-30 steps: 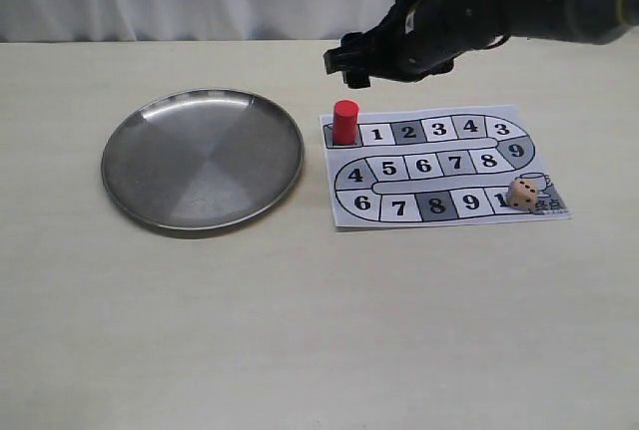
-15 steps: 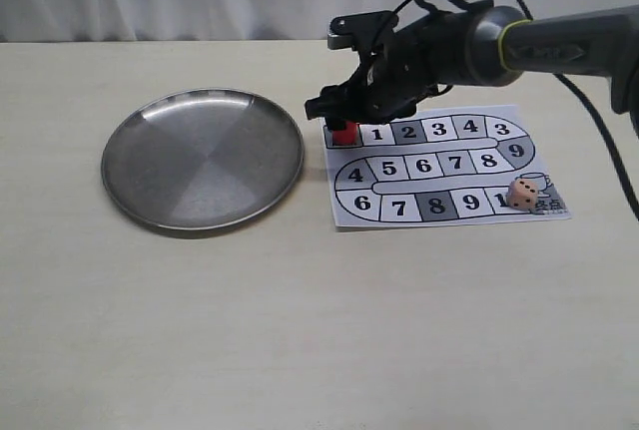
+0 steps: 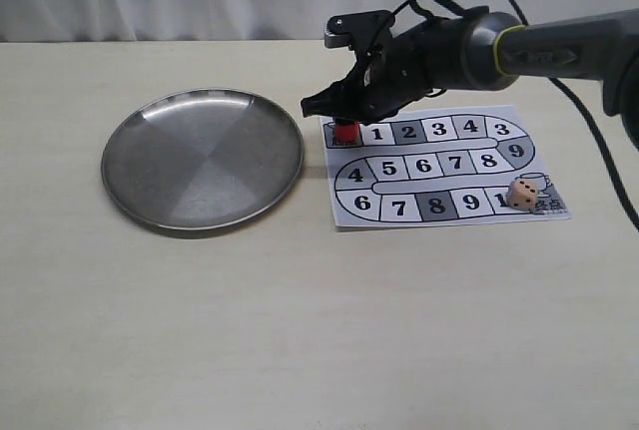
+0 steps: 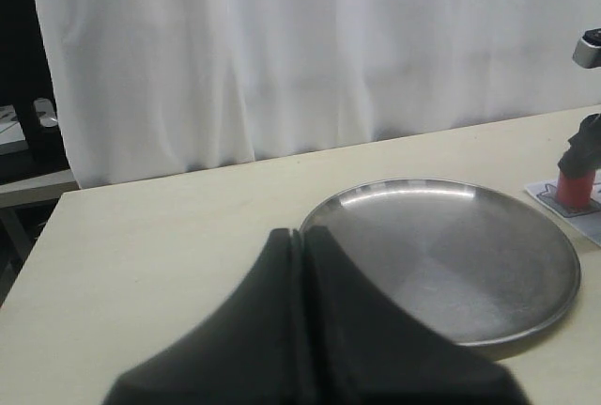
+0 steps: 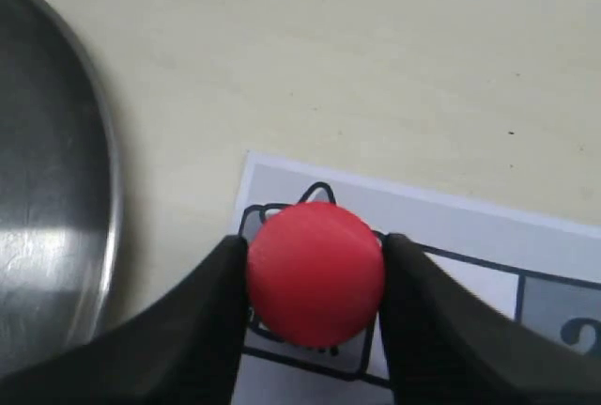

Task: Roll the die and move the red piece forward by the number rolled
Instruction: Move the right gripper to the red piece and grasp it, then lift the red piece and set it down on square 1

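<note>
Contact shows only from the wrist: right claw [image 5: 315, 278] pinches the red piece [image 5: 315, 269], half-hidden in the exterior view.

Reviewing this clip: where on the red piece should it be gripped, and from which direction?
Grip the red piece across its curved side wall, coming down from above at a slant. It is a plain cylinder standing upright on the board, so any two opposite sides should serve. The right end effector straddles it this way, with its fingers against both sides.
</note>
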{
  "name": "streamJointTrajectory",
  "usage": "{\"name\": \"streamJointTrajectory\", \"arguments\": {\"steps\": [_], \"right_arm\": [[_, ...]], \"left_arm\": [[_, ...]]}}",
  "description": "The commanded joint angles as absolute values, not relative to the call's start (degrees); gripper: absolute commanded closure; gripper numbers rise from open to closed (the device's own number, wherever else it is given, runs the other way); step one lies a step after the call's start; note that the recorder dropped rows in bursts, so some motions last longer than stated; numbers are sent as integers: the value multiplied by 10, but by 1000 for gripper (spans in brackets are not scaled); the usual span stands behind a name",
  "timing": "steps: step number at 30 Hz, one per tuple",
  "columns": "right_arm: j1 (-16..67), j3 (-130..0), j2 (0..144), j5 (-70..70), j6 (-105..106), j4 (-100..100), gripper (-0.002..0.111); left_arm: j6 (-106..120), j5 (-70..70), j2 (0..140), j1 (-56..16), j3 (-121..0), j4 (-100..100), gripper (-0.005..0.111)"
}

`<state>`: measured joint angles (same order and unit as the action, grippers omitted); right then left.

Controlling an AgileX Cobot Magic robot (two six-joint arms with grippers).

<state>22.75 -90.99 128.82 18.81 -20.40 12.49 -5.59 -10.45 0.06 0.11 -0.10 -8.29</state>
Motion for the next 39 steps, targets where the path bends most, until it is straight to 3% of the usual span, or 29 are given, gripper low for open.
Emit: {"name": "streamJointTrajectory", "arguments": {"steps": [1, 16, 39], "right_arm": [[228, -913, 1279, 199, -203, 124, 104], [213, -913, 1134, 227, -203, 176, 104], [195, -912, 1294, 258, -203, 157, 104]], "left_arm": [[-56, -99, 0, 0, 0, -83, 107], [-56, -99, 0, 0, 0, -83, 107], [-56, -99, 0, 0, 0, -83, 107]]}}
